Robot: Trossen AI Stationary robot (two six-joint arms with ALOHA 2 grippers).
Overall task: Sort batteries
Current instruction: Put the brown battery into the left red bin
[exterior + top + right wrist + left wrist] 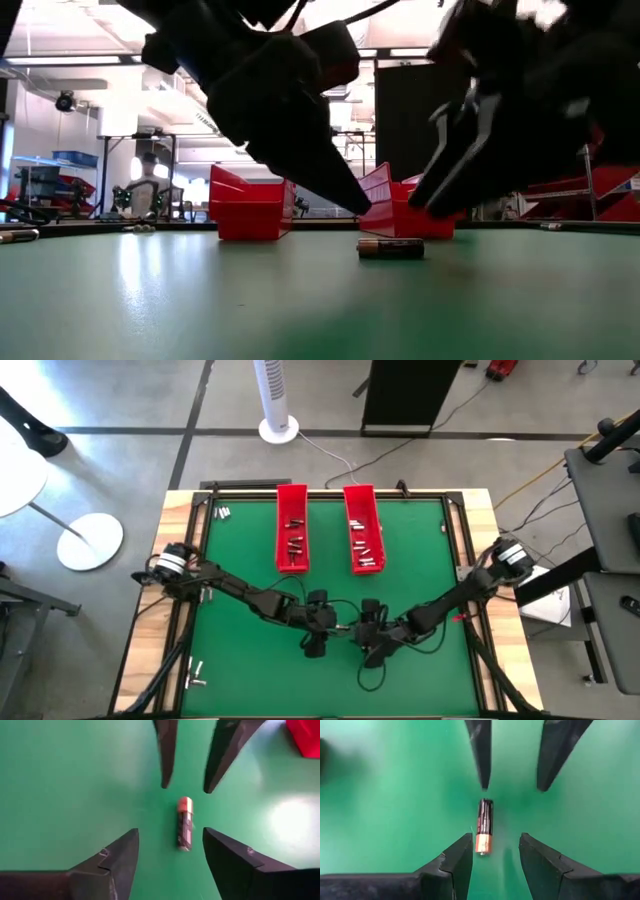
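Batteries are what I'm sorting, and the one in play is a single battery (pixel 484 826), dark with a copper end, lying flat on the green table (pixel 240 675) between my two grippers, at about 6 o'clock from the pair of red trays (pixel 292 528). From the low view it rests on its side, touching neither arm.

I judge it small, rigid and smooth: light enough to lift easily, but round, so it will likely roll or squirt out if pinched off-centre. I'd take it across the middle of the barrel, fingers square to its length, not at the ends.

My left gripper (pixel 496 851) hangs over it with fingers spread, straddling the battery and holding nothing. My right gripper (pixel 171 842) faces it from the other side, likewise parted and empty, tips just beside the cell. With both sets of tips this near each other, the arms crowd the spot; I'd want one to back off before the other closes.

Open green lies all around, with clear room toward 12 o'clock up to the trays, which already hold batteries. A few loose cells (pixel 196 678) lie at the table's 7 o'clock corner and more (pixel 222 512) near 11 o'clock, by the wooden edge.
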